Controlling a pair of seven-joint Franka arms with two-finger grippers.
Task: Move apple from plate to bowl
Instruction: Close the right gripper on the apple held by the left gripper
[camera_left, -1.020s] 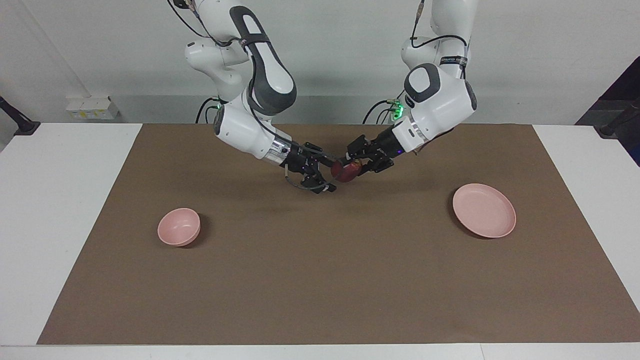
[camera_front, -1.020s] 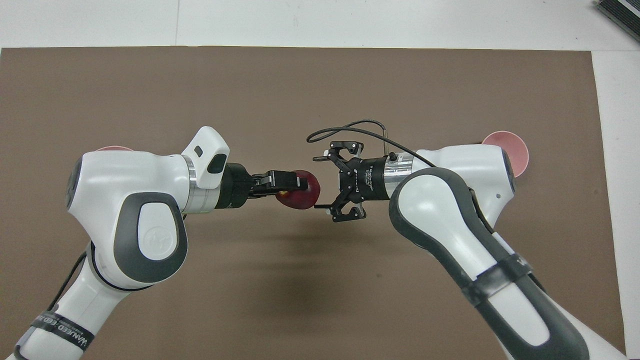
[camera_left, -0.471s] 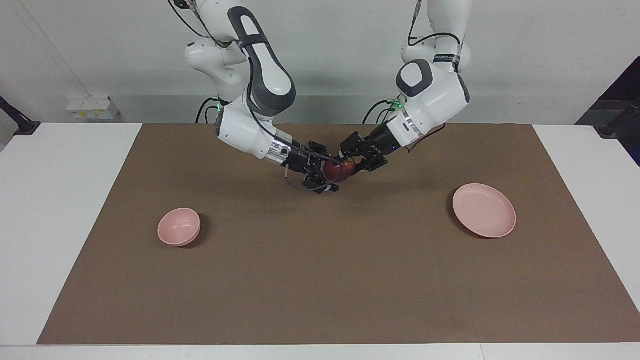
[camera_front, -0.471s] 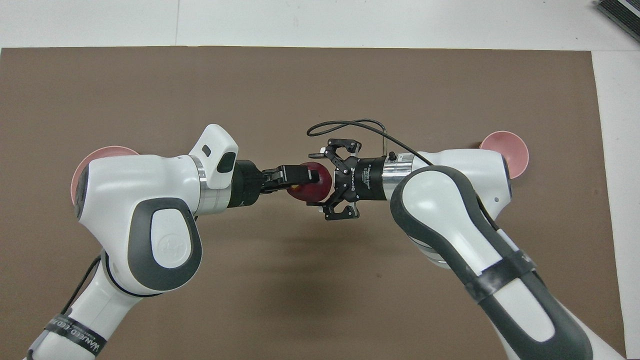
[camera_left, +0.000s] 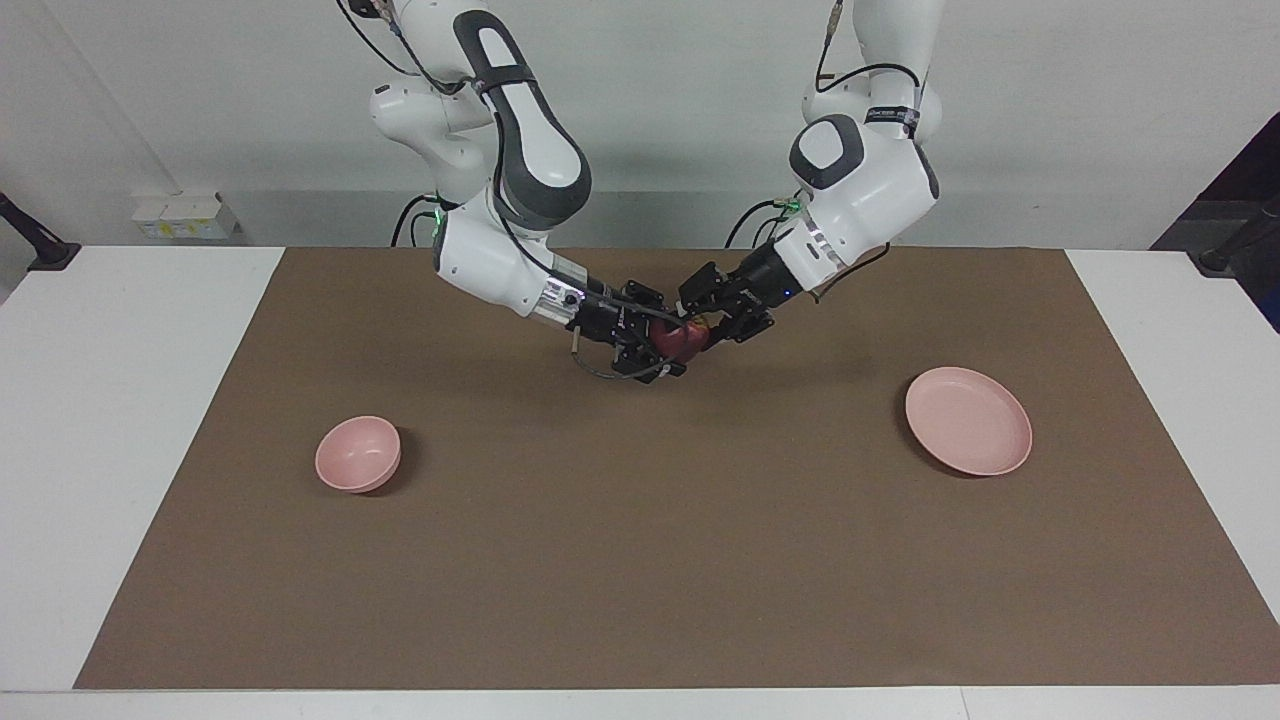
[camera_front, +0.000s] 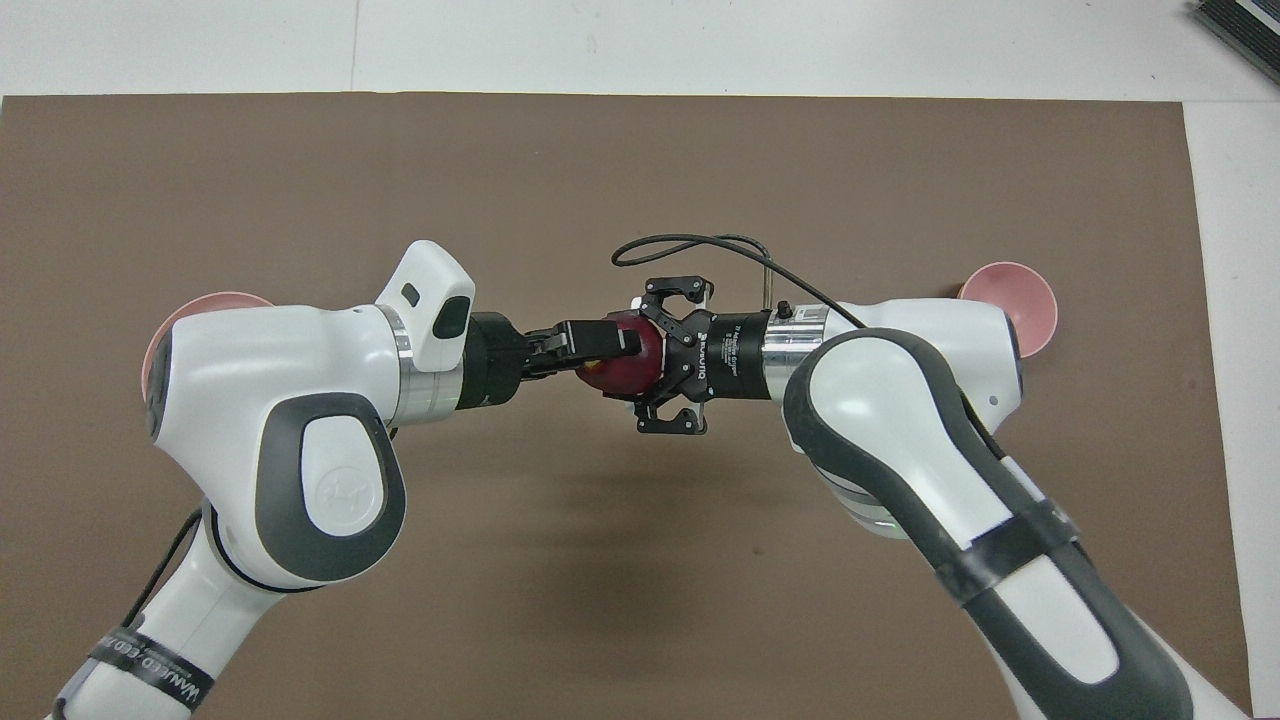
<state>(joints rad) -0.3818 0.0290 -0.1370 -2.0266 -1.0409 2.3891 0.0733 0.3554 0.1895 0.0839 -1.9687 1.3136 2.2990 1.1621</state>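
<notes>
Midway through a handover above the middle of the brown mat, the small dark red apple (camera_front: 625, 367) is clamped by the left gripper (camera_front: 612, 345) with the right gripper (camera_front: 648, 360) closing around it, leaving the pale pink plate (camera_left: 968, 420) bare and the deep pink bowl (camera_left: 357, 454) unfilled.

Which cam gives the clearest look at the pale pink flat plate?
Facing view: the pale pink flat round plate lies fully visible on the brown mat, toward the left arm's end. In the overhead view the left arm covers nearly all of it; only a rim sliver shows.
</notes>
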